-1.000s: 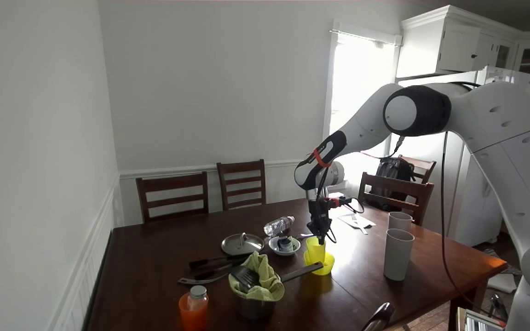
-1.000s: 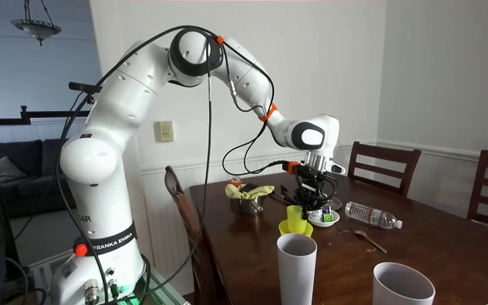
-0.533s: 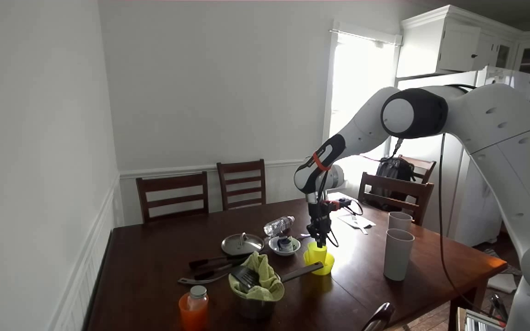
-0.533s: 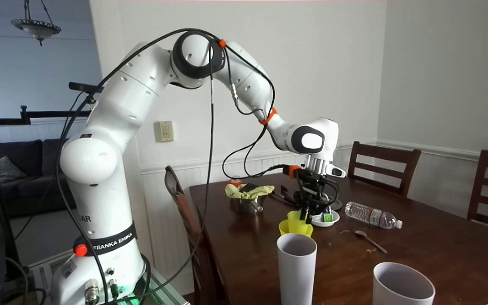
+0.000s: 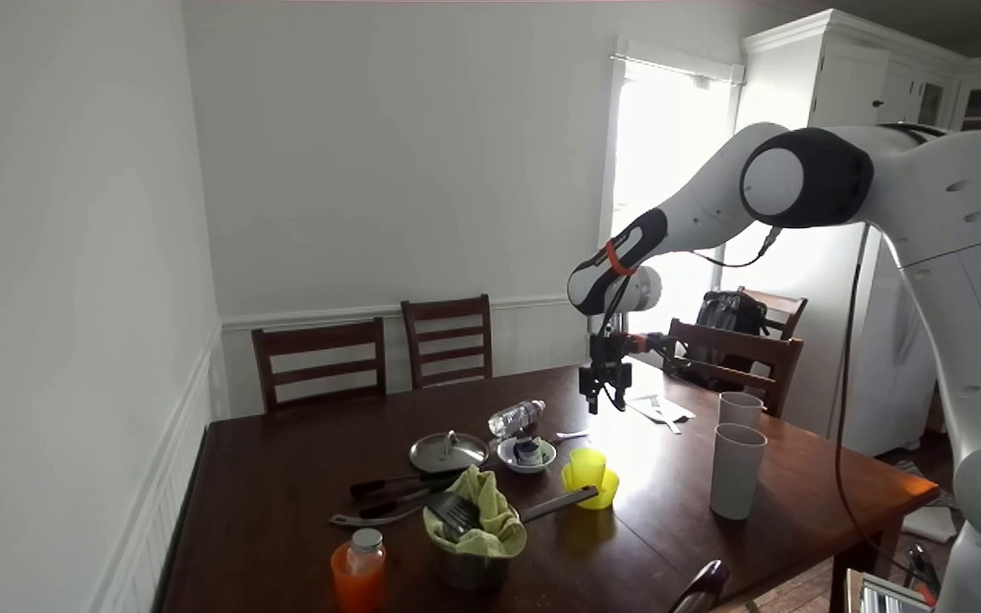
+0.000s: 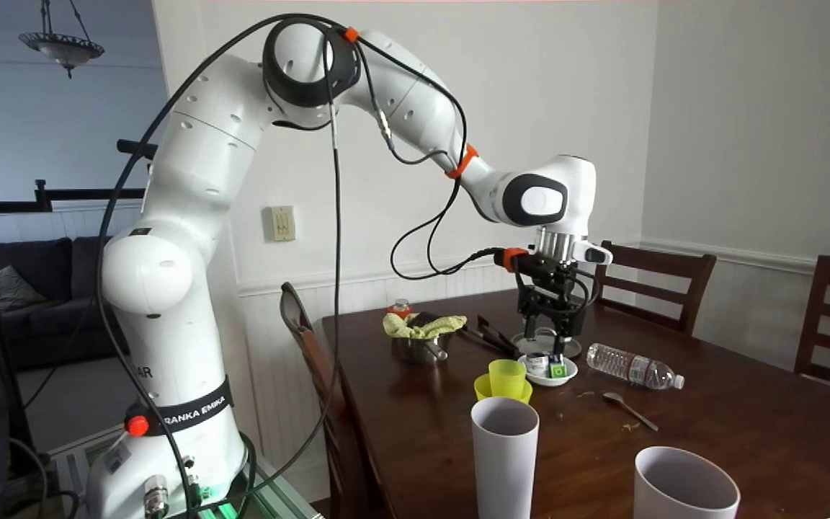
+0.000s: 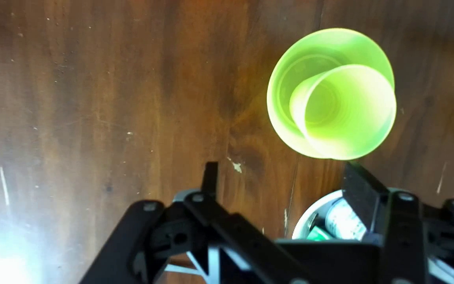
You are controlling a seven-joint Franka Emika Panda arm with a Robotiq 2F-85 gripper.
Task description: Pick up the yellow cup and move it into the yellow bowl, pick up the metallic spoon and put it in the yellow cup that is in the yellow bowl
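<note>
Worktop (image 6: 768, 425): dark, polished wood is shown in both exterior views, spread with kitchenware.
Gray tumblers (image 6: 505, 468): two are stood upright, nearest in an exterior view.
Metallic spoon (image 6: 634, 413): it is laid flat on the worktop, apart from the yellow cup (image 7: 347, 114).
Yellow bowl (image 7: 309, 59): the yellow cup is contained inside it, stood upright toward one side, its rim raised above the bowl's.
White bowl (image 6: 552, 381): small packages, one of them green, are held in it, near the yellow bowl.
Fingers (image 7: 210, 179): parted wide, they are suspended above the worktop, apart from the yellow cup; in the wrist view, the white bowl is partly covered by one of them.
Clear bottle (image 6: 635, 366): it is rested on its side near the white bowl.
Metal lid (image 5: 435, 457): it is placed handle up near the white bowl in an exterior view.
Saucepan (image 6: 409, 349): a green cloth (image 6: 426, 328) and a dark spatula (image 5: 456, 513) are held in it.
Chairs (image 6: 660, 261): brown wood, backed by a pale wall (image 6: 602, 108).
</note>
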